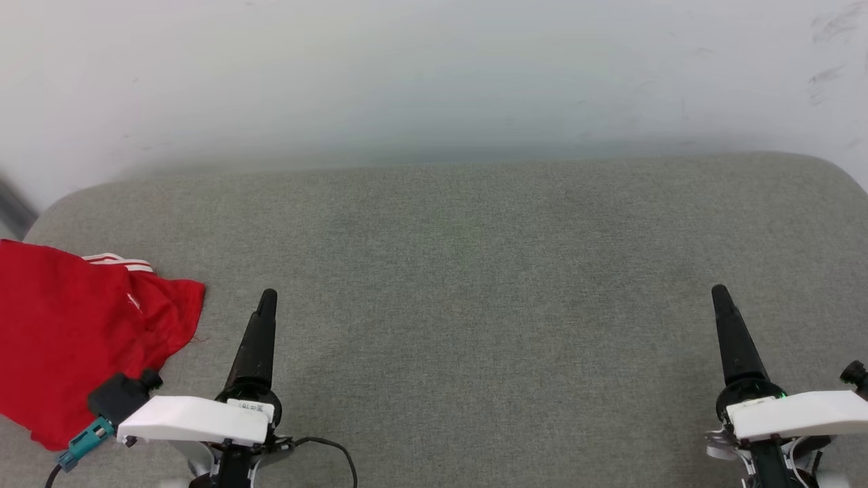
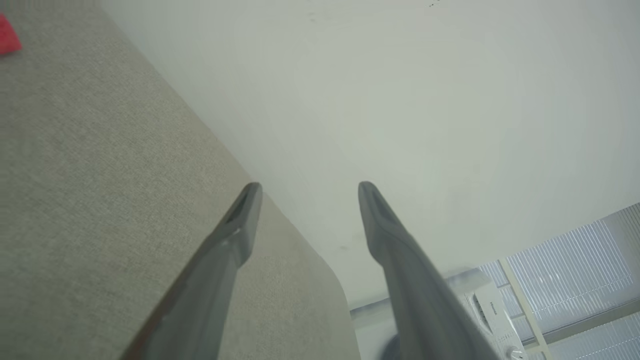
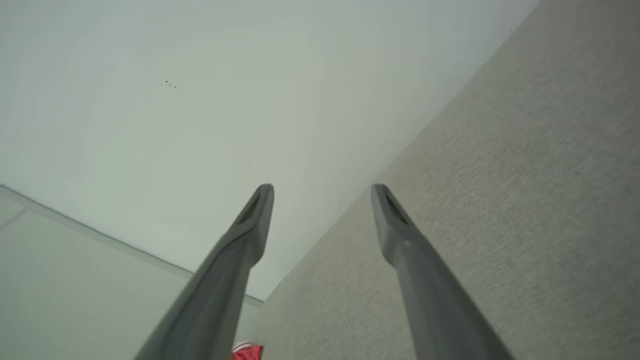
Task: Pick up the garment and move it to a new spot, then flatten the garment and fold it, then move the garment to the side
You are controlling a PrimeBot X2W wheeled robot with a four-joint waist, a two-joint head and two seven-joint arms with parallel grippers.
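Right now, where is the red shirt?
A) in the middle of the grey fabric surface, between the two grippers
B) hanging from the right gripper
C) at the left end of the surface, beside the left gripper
C: in the head view the red shirt lies at the left end of the grey fabric surface, just left of the open left gripper; the right gripper is open and empty.

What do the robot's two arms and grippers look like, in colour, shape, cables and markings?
The left gripper and the right gripper each have long dark fingers tapering to a point, on a round black base under a white wrist cover. The left one carries a small printed label, a black cable and a teal connector. A small green light glows on the right one.
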